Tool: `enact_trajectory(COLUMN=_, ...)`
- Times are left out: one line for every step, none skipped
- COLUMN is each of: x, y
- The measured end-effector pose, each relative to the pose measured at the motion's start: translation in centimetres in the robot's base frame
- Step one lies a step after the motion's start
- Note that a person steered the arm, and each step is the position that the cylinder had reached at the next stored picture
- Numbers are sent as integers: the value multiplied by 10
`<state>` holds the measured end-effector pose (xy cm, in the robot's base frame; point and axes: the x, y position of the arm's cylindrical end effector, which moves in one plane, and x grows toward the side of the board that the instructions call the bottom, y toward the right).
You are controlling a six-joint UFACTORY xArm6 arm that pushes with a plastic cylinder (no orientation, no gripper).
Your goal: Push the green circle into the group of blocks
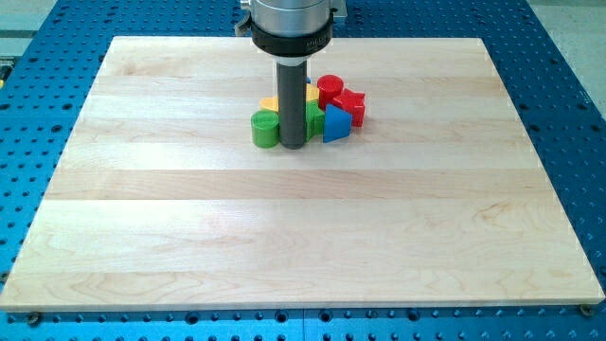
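The green circle (265, 129) stands on the wooden board (303, 227), at the left end of a cluster of blocks near the view's top centre. My tip (293, 146) rests on the board right next to the green circle's right side, in front of the cluster. Behind the rod are a yellow block (272, 102) and another green block (314, 117), partly hidden. To the right are a blue block (336, 124), a red circle (329, 90) and a red star-like block (349, 105). The green circle touches or nearly touches the group.
The board lies on a blue perforated table (568, 114). The arm's metal housing (292, 24) hangs above the cluster at the view's top.
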<state>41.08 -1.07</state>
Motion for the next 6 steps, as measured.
enact_trajectory(x=-9, y=14)
enact_trajectory(x=-7, y=13)
enact_trajectory(x=40, y=-6)
enact_trajectory(x=24, y=-67)
enact_trajectory(x=1, y=-60)
enact_trajectory(x=-1, y=-20)
